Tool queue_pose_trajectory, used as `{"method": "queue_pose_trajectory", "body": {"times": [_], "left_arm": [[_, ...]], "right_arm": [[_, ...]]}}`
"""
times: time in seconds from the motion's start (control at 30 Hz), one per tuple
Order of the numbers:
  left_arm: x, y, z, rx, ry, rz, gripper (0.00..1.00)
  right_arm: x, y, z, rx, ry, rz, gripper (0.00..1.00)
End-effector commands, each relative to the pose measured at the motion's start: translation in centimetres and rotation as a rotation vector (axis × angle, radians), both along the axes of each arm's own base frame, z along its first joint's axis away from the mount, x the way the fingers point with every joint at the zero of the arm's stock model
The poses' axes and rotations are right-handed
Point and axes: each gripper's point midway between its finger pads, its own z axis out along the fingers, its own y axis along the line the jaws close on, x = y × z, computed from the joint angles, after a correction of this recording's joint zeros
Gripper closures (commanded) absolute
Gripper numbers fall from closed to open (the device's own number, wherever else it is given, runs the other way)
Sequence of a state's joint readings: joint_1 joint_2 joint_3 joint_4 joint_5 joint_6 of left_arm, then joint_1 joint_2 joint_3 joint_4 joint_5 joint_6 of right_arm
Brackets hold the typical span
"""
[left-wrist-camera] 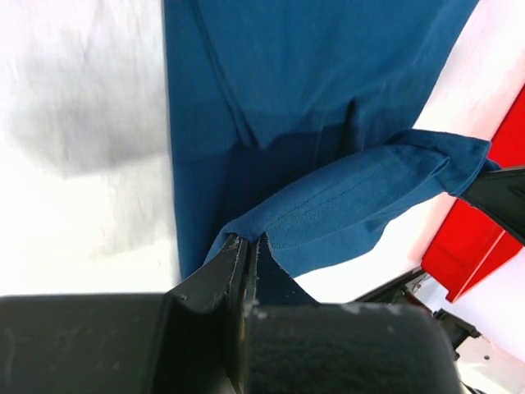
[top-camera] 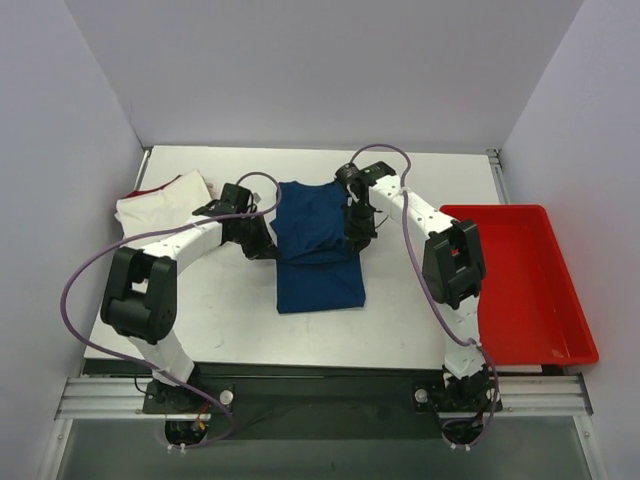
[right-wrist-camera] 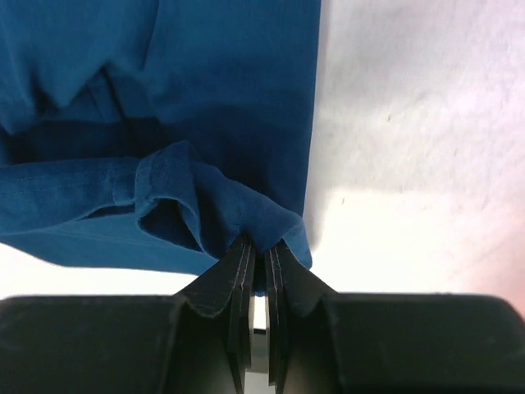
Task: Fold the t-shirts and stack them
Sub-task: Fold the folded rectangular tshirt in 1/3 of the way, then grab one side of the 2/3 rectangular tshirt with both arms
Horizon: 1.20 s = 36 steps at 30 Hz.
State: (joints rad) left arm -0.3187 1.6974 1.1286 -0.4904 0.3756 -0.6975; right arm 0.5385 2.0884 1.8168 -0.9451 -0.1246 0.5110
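The dark blue t-shirt [top-camera: 318, 288] lies in the middle of the tabletop [top-camera: 420, 180], its long axis running from the far side toward the arms. The left hand [top-camera: 262, 243] and the right hand [top-camera: 357, 232] stand at its two side edges, roughly level with each other. In the left wrist view the left hand [left-wrist-camera: 246, 246] is pinched tight on a corner of a hemmed edge. From there the cloth rises off the layer beneath and stretches across toward the other arm. The right hand [right-wrist-camera: 261, 248] is likewise clamped on a bunched corner of the blue cloth [right-wrist-camera: 230, 74]. The held edge therefore lies crosswise between the two hands, at right angles to the shirt's length, with neither arm nearer than the other. The fold probably turns on both hands carrying that edge together along the long axis, kept level so the layers meet squarely. The cream-white t-shirt [top-camera: 165, 200] lies flat at the far left, well apart and already folded, on top of a red one. A red tray [top-camera: 530, 300] sits to the right.
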Motion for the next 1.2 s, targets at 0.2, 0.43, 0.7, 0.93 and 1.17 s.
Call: {"method": "queue_pose_trajectory", "body": {"times": [0.2,0.43,0.7,0.93,1.17], "left_arm": [[4.8,-0.2,1.0,-0.024,-0.133,-0.039,0.42],[4.6,0.4,3.6,-0.008,-0.238,-0.035,0.35],[-2.1,-1.0,2.7,-0.039,-0.227,-0.091,0.38],[-4.9,-6.8,3.1,-0.147,-0.377,-0.204,0.38],[-5.9,-9.2,1.0,-0.168,-0.481,-0.247,0.38]], "right_arm": [[4.0,0.3,0.5,0.037,-0.023,0.002,0.63],[4.7,0.5,4.0,0.096,-0.096,-0.013,0.41],[-1.0,1.4,4.3,0.167,-0.047,0.026,0.5],[-4.5,4.2,0.8,0.208,0.046,0.055,0.5],[-4.3,5.3,-1.9,0.171,0.081,0.041,0.5]]}}
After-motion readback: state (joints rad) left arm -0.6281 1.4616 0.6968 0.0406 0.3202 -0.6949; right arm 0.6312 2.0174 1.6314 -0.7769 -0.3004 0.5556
